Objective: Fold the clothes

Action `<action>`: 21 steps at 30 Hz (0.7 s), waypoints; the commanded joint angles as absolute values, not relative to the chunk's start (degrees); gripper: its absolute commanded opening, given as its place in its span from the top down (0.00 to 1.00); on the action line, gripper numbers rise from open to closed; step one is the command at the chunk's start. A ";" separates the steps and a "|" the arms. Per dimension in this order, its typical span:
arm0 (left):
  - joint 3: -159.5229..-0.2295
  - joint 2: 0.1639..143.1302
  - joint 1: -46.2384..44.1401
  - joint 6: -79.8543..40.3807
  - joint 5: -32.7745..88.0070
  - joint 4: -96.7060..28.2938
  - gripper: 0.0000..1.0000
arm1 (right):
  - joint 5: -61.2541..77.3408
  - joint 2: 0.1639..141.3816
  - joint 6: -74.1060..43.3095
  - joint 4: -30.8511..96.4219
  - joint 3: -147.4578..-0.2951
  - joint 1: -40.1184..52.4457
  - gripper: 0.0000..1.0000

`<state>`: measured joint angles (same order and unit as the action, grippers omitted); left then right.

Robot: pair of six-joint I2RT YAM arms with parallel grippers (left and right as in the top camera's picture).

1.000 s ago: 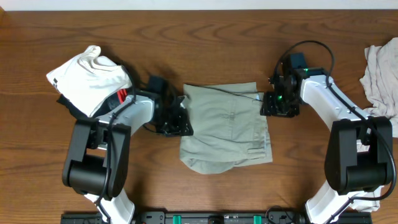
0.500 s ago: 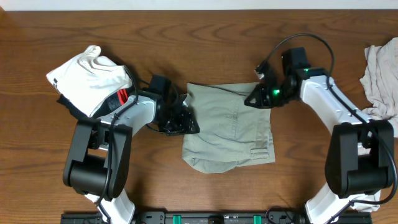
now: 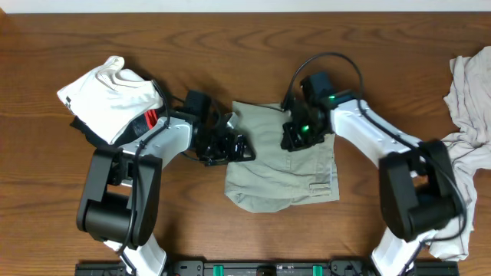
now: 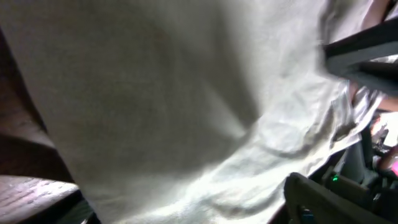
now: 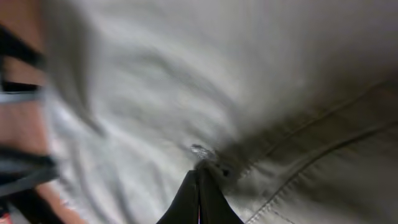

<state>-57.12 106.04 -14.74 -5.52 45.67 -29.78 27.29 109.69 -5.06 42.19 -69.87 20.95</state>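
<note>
The grey-green khaki shorts (image 3: 280,165) lie folded at the table's middle. My left gripper (image 3: 234,146) stands open at their left edge. In the left wrist view the pale cloth (image 4: 186,106) fills the frame between its spread fingers (image 4: 323,199). My right gripper (image 3: 294,138) is low over the upper middle of the shorts. Its dark fingertips (image 5: 200,177) are pressed together, and the khaki cloth (image 5: 280,93) puckers at their tip beside a stitched seam.
A white garment (image 3: 111,96) is heaped at the left over a black-and-red one (image 3: 151,119), close behind my left arm. An off-white garment (image 3: 469,84) lies at the table's right edge. Bare wooden table (image 3: 230,46) stretches behind the shorts.
My left gripper has opened and let go of the shorts' left edge. My right gripper has shut at the right edge and swung left over the shorts with the cloth.
</note>
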 commanded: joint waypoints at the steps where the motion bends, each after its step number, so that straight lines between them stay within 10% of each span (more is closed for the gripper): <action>1: -56.25 107.37 -13.50 -6.11 41.34 -30.61 0.09 | 23.09 114.02 -9.41 42.61 -68.66 21.80 0.99; 16: -55.29 107.50 -16.23 -16.71 39.24 -25.12 0.07 | 23.11 118.41 -10.48 42.59 -68.62 21.67 0.99; 21: -55.29 107.50 -19.53 -17.91 39.18 -23.31 0.34 | 23.11 118.41 -10.46 42.37 -68.62 21.67 0.99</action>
